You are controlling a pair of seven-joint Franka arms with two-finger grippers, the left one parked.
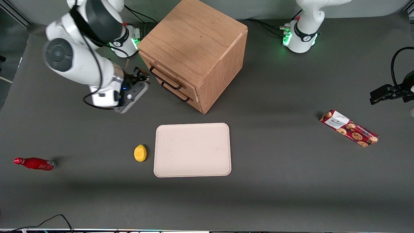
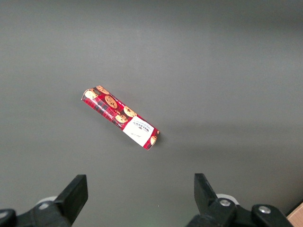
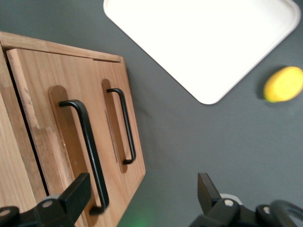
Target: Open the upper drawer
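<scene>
The oak box cabinet (image 1: 194,48) stands on the grey table. Its upper drawer (image 1: 168,75) has a thin black bar handle (image 1: 165,78) and sits flush with the like drawer below it (image 1: 178,94). In the right wrist view the upper drawer (image 3: 42,142) with its handle (image 3: 90,151) shows beside the lower handle (image 3: 124,125). My gripper (image 1: 141,77) hovers in front of the drawers, a short gap from the upper handle. It is open (image 3: 142,189) and holds nothing. One fingertip (image 3: 78,189) lines up near the end of the upper handle without touching it.
A cream tray (image 1: 192,149) (image 3: 203,42) lies nearer the front camera than the cabinet, with a yellow lemon (image 1: 140,152) (image 3: 283,84) beside it. A red bottle (image 1: 35,163) lies toward the working arm's end. A cookie pack (image 1: 349,128) (image 2: 120,117) lies toward the parked arm's end.
</scene>
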